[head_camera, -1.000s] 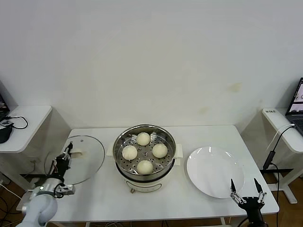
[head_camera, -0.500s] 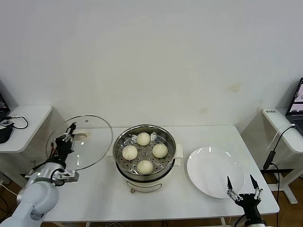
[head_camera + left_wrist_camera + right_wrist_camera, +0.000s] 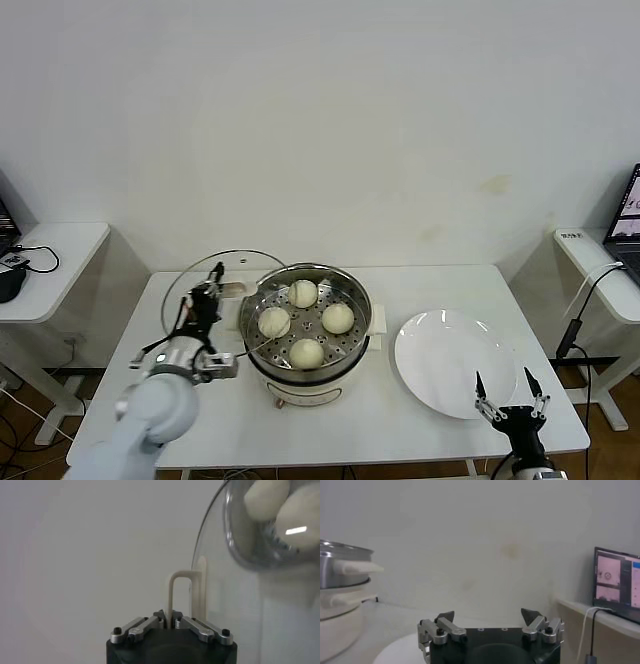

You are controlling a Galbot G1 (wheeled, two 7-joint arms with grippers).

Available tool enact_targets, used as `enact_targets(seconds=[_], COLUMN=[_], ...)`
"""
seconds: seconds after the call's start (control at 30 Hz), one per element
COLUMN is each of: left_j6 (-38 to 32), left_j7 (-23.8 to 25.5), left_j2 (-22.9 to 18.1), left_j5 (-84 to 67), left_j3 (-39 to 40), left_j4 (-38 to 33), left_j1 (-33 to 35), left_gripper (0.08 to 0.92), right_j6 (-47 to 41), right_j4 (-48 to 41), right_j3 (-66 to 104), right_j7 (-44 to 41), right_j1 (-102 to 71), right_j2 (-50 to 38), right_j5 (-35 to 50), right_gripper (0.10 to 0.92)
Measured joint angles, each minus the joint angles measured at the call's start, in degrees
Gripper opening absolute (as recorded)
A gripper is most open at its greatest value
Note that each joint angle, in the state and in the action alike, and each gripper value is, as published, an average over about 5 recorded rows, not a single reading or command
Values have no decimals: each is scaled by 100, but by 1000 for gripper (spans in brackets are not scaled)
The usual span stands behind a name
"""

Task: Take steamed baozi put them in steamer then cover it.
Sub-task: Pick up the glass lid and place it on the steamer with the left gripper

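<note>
A: Our left claw (image 3: 207, 287) is clamped on the cover (image 3: 222, 290) handle, lid tilted beside the steamer (image 3: 305, 318); four baozi (image 3: 306, 352) already inside

B: Rim cld clip the steamer edge & twist loose. Right claw (image 3: 508, 400) spread wide, idle by the table (image 3: 420, 420) edge

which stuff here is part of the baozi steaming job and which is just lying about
Job: four baozi in the steamer; glass lid held by its handle in the left gripper, beside the steamer.
Lying about: white plate; right gripper, jaws open, idle near the plate.
</note>
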Motion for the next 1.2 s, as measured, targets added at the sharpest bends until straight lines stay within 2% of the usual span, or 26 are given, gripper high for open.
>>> enact_targets(seconds=[0.4,0.63,0.87,1.2], left_j6=[340,404,424,402], left_j7=[871,1186,1332,1409], left_j2=[-1371,-1982,-2336,-2527], left_j5=[1618,2247,2611,2871], left_j3=[652,884,1045,1055], left_j4=[249,297,405,467], left_j1=[-454,-468,-410,-334], left_gripper=[149,149,149,149], right_j6=[-84,-75,-52,-36], right_j4=[-117,-178,-226,-253], right_j3=[-86,-148,-207,-240], right_j7=[120,136,147,152], right_j1=[78,75,67,60], right_j2=[59,78,96,96], right_j5=[-344,-450,-519,-562], right_gripper=[823,823,823,823])
